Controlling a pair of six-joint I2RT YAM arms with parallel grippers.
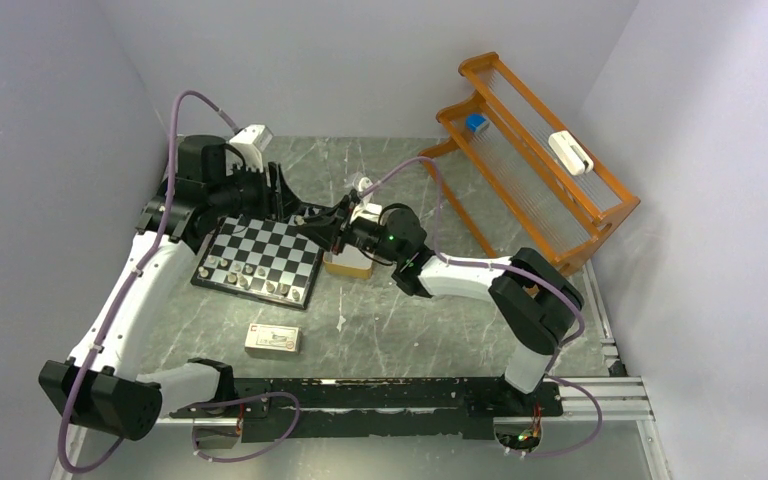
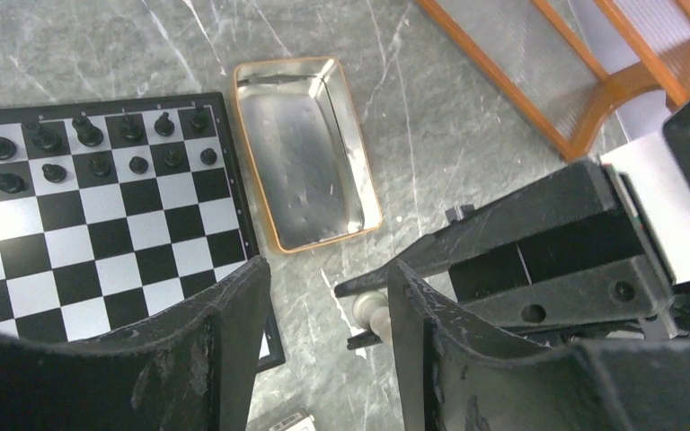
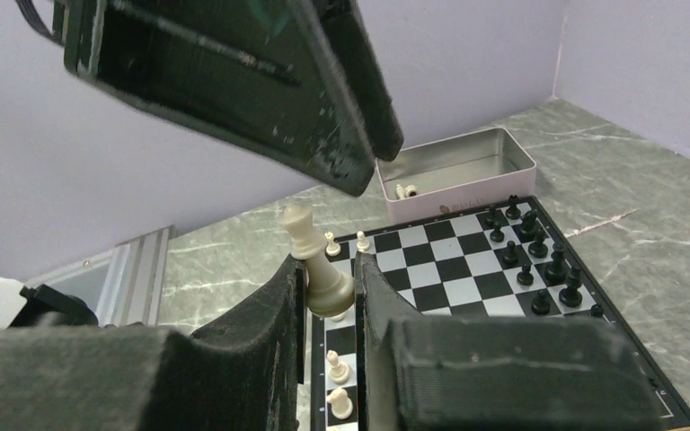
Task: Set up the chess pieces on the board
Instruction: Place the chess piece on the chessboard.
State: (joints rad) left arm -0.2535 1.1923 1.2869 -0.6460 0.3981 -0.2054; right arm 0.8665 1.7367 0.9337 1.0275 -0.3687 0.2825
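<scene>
Right wrist view gives you the grip itself. Your right gripper [image 3: 330,269] has its 2 fingers clamped on 1 pale piece [image 3: 316,265], which leans in the grip near the board's [image 3: 449,278] pale-side corner. Whether it hangs over the squares or just off them, I cannot tell. Past the fingers you can count 4 more pale pieces [image 3: 334,364] standing on the board. About 11 black pieces [image 3: 557,265] stand in 2 rows along the opposite side. Beyond the board sits a second tin [image 3: 431,208] with 2 small pale pieces [image 3: 404,190] lying inside. No other view shows that tin.

Left wrist view adds what the right cannot. Your left gripper [image 2: 328,278] has its 2 fingers spread wide with nothing between them. The right gripper shows just beyond them with the pale piece at its tip. Farther off, at least 12 black pieces fill 2 rows, and 1 empty tin [image 2: 310,162] lies just beside the board's edge. An orange rack [image 2: 503,83] stands beyond that.

Top external view alone shows 1 white-and-red carton [image 1: 273,340] on the table [image 1: 410,320], nearer the arm bases than the board. It also shows both grippers meeting at the board's far side. On the rack there is 1 blue object [image 1: 476,123] and 1 white object [image 1: 570,152]. The pieces are too small to count from up there.
</scene>
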